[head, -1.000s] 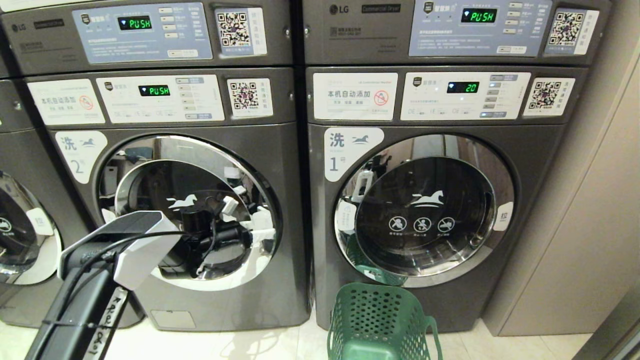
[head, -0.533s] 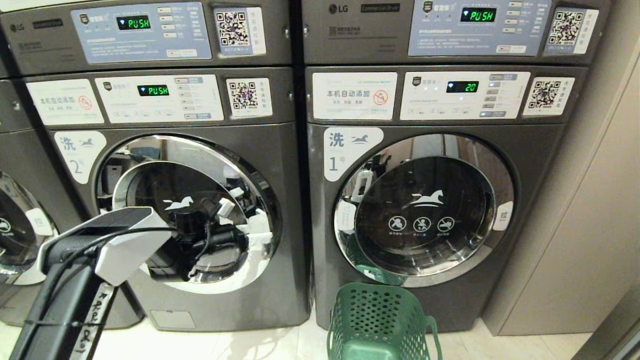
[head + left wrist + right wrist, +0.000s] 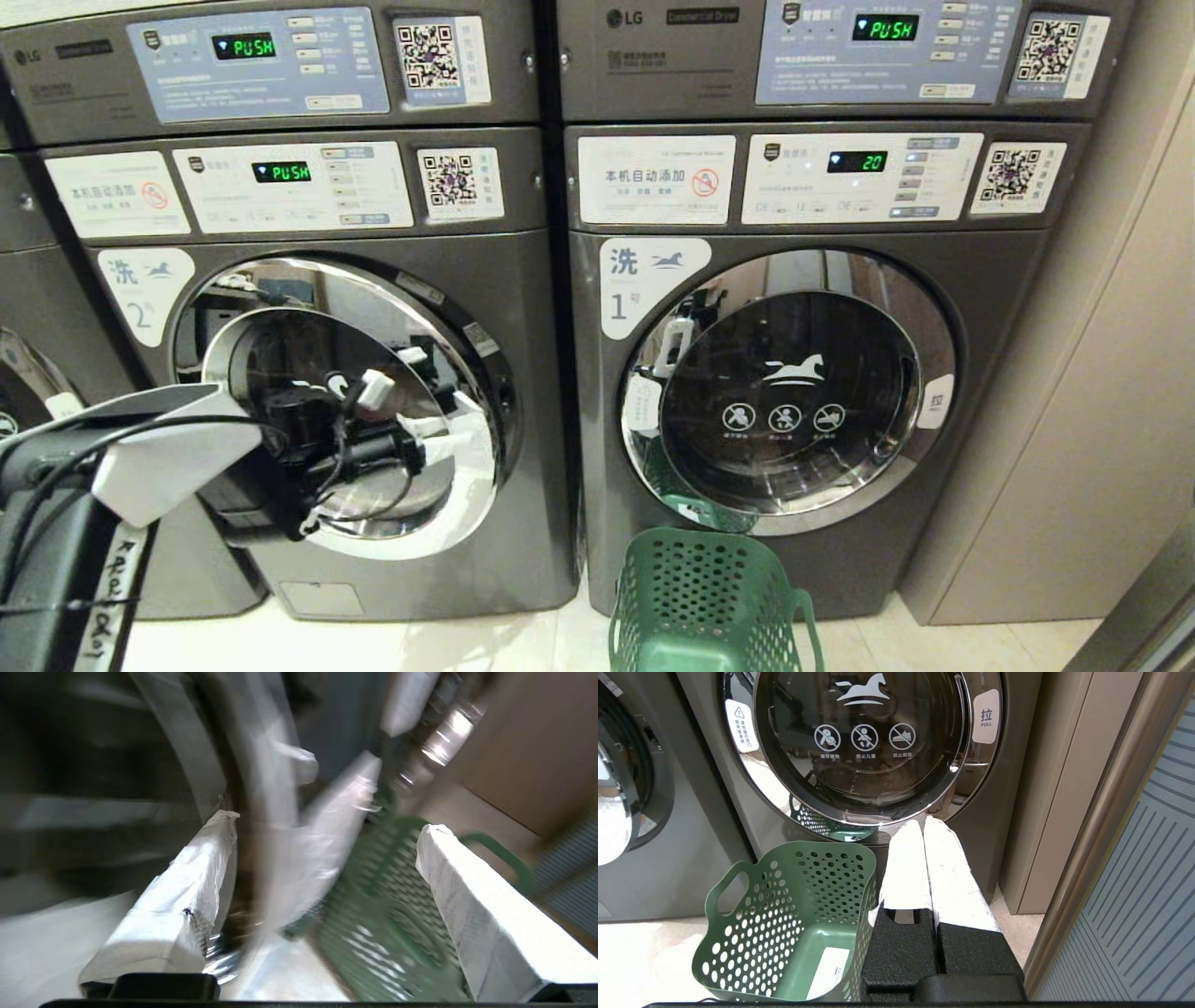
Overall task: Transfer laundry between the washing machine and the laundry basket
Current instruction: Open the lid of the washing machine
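Head view: we find door (image 3: 345, 411) of washer no. 2 (image 3: 308, 411) swung partly out, left hand (image 3: 425, 439) at its chrome rim near free edge, fingers spread, holding nothing. Green laundry basket (image 3: 714, 602) on floor before washer no. 1 (image 3: 803, 392), empty, no laundry seen.

Left wrist view: we note blur; taped fingers (image 3: 187, 891) apart, door rim between them. Advise hooking rim firmly, following hinge arc.

Right wrist view: right hand (image 3: 924, 826) clenched, empty, parked beside basket.

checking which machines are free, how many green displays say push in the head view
3: top-left display, top-right display, and washer 2's display. Washer 1's display shows 20. More may be outside view.
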